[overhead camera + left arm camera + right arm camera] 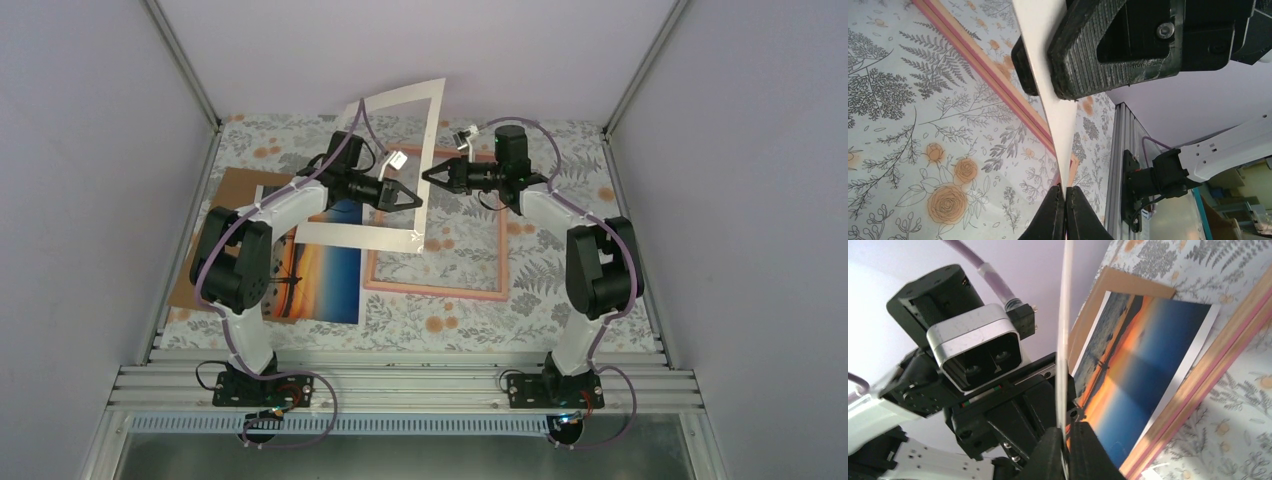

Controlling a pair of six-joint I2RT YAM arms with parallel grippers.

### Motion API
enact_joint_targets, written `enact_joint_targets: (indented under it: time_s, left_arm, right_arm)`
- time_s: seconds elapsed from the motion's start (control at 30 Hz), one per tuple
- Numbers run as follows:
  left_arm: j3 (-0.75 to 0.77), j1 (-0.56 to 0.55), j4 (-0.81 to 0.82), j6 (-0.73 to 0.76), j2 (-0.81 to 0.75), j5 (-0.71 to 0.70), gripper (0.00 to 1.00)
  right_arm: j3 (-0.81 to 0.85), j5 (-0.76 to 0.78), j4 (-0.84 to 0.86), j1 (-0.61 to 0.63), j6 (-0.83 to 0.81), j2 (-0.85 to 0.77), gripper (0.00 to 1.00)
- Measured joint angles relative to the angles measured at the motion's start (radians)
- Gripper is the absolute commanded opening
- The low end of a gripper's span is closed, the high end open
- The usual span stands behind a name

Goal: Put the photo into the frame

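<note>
The photo [322, 268], an orange sunset print, lies flat at the left, partly under my left arm; the right wrist view shows the photo [1143, 365] too. The pink frame [437, 290] lies on the floral cloth to its right, seen also as the frame [998, 80] and the frame [1218, 365]. A white mat border [360, 237] is held up tilted above them. My left gripper [418, 200] [1066, 189] is shut on the mat's edge [1058, 115]. My right gripper [428, 175] [1066, 429] pinches the same mat [1064, 340] from the opposite side.
A brown backing board [225, 215] lies under the photo at the left, its corner [1108, 282] showing in the right wrist view. Aluminium rails [400, 375] run along the near edge, and grey walls enclose the other three sides.
</note>
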Motion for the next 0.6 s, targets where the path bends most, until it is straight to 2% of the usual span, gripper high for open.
enact_joint_targets:
  time_s: [0.07, 0.1, 0.17, 0.27, 0.37, 0.53, 0.6]
  left_arm:
    - [-0.002, 0.000, 0.006, 0.000, 0.000, -0.003, 0.05]
    - [-0.004, 0.000, 0.008, 0.000, 0.000, -0.006, 0.11]
    - [-0.006, -0.002, 0.005, 0.004, 0.000, -0.014, 0.27]
    - [-0.004, -0.003, -0.026, 0.027, -0.001, -0.042, 0.59]
    - [-0.002, 0.005, -0.079, 0.082, -0.011, -0.080, 0.83]
    - [-0.002, 0.063, -0.176, 0.156, -0.061, -0.132, 0.99]
    - [-0.002, 0.106, -0.201, 0.176, -0.079, -0.152, 1.00]
  right_arm:
    - [-0.002, -0.004, 0.007, -0.002, 0.013, 0.002, 0.04]
    - [-0.002, -0.007, 0.011, -0.002, 0.018, 0.003, 0.04]
    - [-0.006, -0.013, 0.019, -0.002, 0.025, 0.005, 0.04]
    - [-0.021, -0.027, 0.019, -0.005, 0.022, 0.005, 0.04]
    - [-0.051, -0.043, -0.012, -0.025, -0.006, -0.003, 0.04]
    - [-0.136, -0.056, -0.137, -0.119, -0.111, -0.037, 0.04]
    - [-0.159, -0.055, -0.208, -0.163, -0.172, -0.042, 0.04]
